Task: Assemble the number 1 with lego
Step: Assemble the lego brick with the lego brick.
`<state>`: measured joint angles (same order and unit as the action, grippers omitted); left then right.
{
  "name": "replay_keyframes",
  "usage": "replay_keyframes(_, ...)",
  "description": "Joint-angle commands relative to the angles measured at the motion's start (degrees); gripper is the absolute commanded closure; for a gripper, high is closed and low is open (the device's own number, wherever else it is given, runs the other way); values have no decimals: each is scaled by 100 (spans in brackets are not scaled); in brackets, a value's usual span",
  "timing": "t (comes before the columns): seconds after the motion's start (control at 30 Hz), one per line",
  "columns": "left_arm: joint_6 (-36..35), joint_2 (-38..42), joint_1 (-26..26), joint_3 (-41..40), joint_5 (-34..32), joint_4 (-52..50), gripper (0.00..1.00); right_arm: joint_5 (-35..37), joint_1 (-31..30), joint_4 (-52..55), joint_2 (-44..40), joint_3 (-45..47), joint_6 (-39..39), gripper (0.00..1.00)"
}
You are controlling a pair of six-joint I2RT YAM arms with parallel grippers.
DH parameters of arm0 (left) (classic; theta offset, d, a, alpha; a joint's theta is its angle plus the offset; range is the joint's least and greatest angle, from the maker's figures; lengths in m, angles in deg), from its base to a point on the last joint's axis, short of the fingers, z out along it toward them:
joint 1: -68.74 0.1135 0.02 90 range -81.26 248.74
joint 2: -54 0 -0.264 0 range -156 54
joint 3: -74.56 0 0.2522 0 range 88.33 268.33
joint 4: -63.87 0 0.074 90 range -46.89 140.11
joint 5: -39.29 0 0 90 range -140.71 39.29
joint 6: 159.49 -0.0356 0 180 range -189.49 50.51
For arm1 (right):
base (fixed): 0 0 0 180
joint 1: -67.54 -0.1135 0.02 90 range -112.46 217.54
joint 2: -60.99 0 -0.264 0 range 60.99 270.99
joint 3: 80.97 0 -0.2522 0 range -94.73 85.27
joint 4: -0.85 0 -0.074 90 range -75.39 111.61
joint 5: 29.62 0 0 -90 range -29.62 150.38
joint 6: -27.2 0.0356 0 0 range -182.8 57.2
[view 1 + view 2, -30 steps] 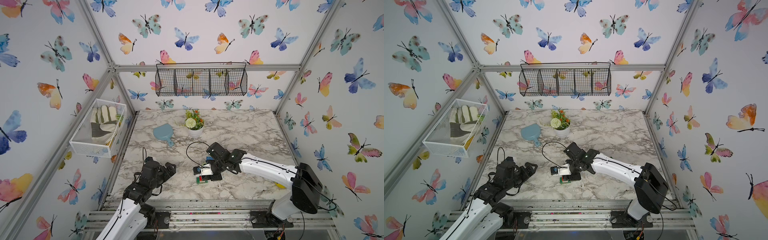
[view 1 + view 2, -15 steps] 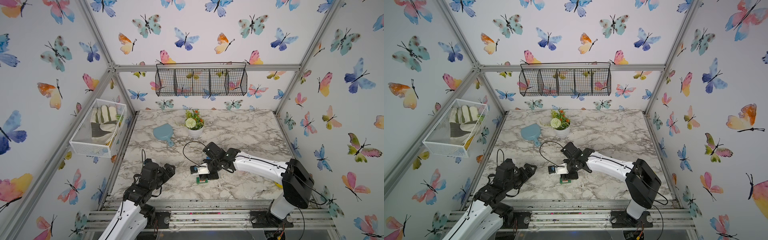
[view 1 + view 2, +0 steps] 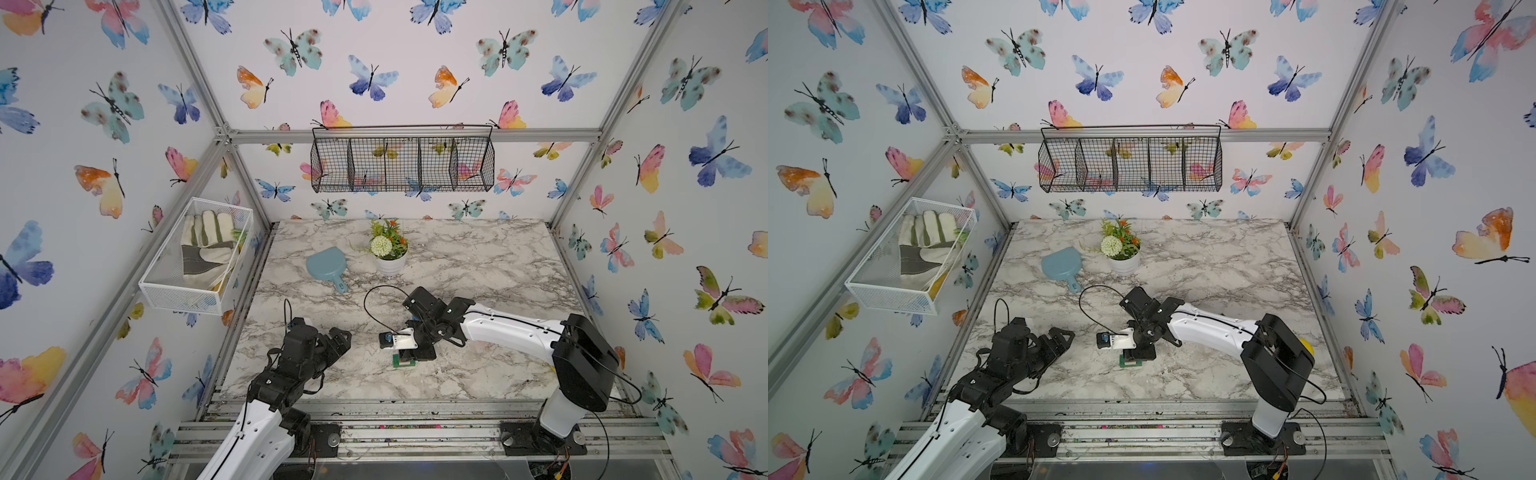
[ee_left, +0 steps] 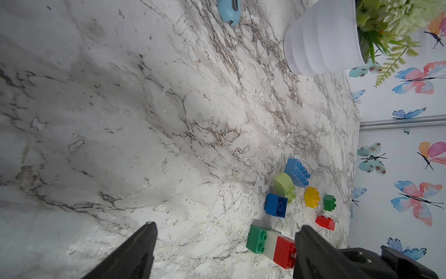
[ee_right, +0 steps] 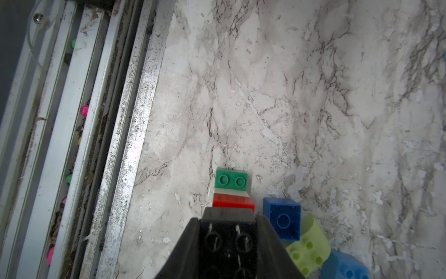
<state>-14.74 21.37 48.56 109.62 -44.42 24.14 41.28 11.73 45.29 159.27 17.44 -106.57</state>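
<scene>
The lego stack (image 5: 230, 190) stands upright on the marble table (image 3: 478, 266), green brick at the bottom, then white, then red. My right gripper (image 5: 228, 244) is shut on a black brick (image 5: 226, 239) that sits against the red end; both top views show this gripper (image 3: 409, 353) (image 3: 1136, 353) over the stack (image 3: 402, 364). Loose lego bricks lie beside it: blue (image 5: 282, 218), lime (image 5: 307, 248), light blue (image 4: 298, 172), yellow (image 4: 312, 196), green (image 4: 329, 202), red (image 4: 325, 222). My left gripper (image 4: 226, 241) (image 3: 338, 336) hovers open and empty, well left of the stack (image 4: 270, 242).
A white flower pot (image 3: 390, 259) and a blue dustpan (image 3: 328, 266) stand at the back of the table. A metal rail (image 5: 135, 120) runs along the front edge. Part of a yellow lid (image 3: 1307, 345) shows behind the right arm.
The right arm's upper links have swung a little leftward while its gripper has stayed at the stack with the black brick. The left arm has not moved.
</scene>
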Motion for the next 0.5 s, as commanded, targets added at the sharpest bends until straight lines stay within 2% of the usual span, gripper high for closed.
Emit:
replay_keyframes(0.0,19,9,34,-9,68,59,6,115,9,58,134,-134,105,98)
replay_keyframes(0.47,-16,19,77,-16,93,60,5,157,11,62,332,-146,210,98)
